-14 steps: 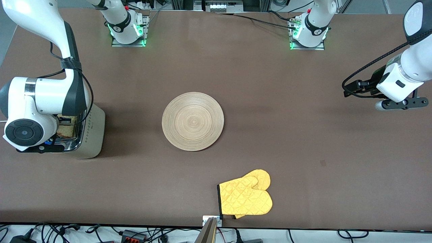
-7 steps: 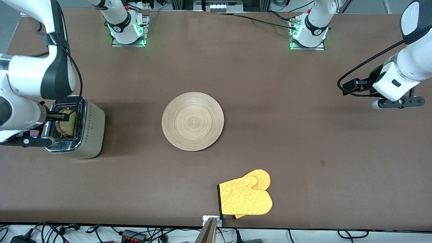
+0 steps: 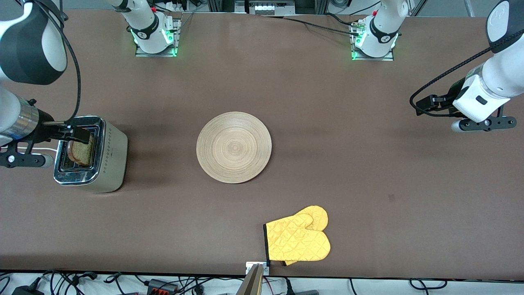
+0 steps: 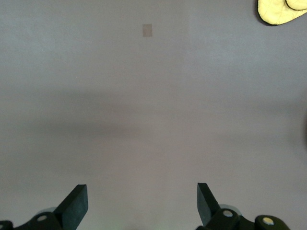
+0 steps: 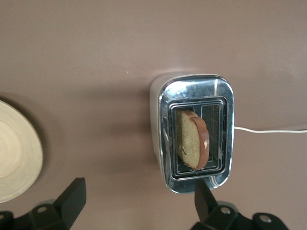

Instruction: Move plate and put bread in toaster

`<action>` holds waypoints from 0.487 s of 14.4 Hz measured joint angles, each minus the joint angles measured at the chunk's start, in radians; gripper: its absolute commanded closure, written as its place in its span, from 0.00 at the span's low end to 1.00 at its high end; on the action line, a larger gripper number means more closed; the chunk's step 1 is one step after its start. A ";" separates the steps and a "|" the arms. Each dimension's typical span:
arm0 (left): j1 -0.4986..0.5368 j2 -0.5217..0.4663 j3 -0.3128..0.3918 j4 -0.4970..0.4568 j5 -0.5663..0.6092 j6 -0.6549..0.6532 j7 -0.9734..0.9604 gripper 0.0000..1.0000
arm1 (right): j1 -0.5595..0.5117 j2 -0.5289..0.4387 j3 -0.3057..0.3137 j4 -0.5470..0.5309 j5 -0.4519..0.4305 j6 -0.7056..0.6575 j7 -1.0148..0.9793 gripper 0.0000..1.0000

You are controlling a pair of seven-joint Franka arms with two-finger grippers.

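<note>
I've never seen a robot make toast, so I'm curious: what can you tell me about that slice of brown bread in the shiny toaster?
The slice of pale brown bread with a darker crust stands on edge in one dark slot of the shiny silver-and-beige toaster, leaning slightly, its upper part still sticking out above the chrome top. Only the toaster touches it. The right gripper hangs open above it, gripping nothing. The toaster sits at the right arm's end of the table.

One wooden plate [image 3: 233, 147], one toaster [image 3: 91, 154] holding one slice of bread [image 3: 82, 150], and two yellow oven mitts [image 3: 298, 239] share the table. Two robot arms attend.
</note>
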 measured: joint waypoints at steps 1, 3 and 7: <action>0.000 0.000 0.000 0.000 0.000 0.002 0.000 0.00 | 0.000 -0.006 0.000 0.002 0.002 0.000 0.000 0.00; 0.000 -0.001 0.000 0.003 0.000 0.021 0.000 0.00 | -0.001 -0.012 0.000 0.002 0.003 0.000 0.000 0.00; 0.000 -0.005 0.000 0.007 0.000 0.035 0.000 0.00 | -0.035 -0.008 -0.007 0.002 0.104 0.000 0.000 0.00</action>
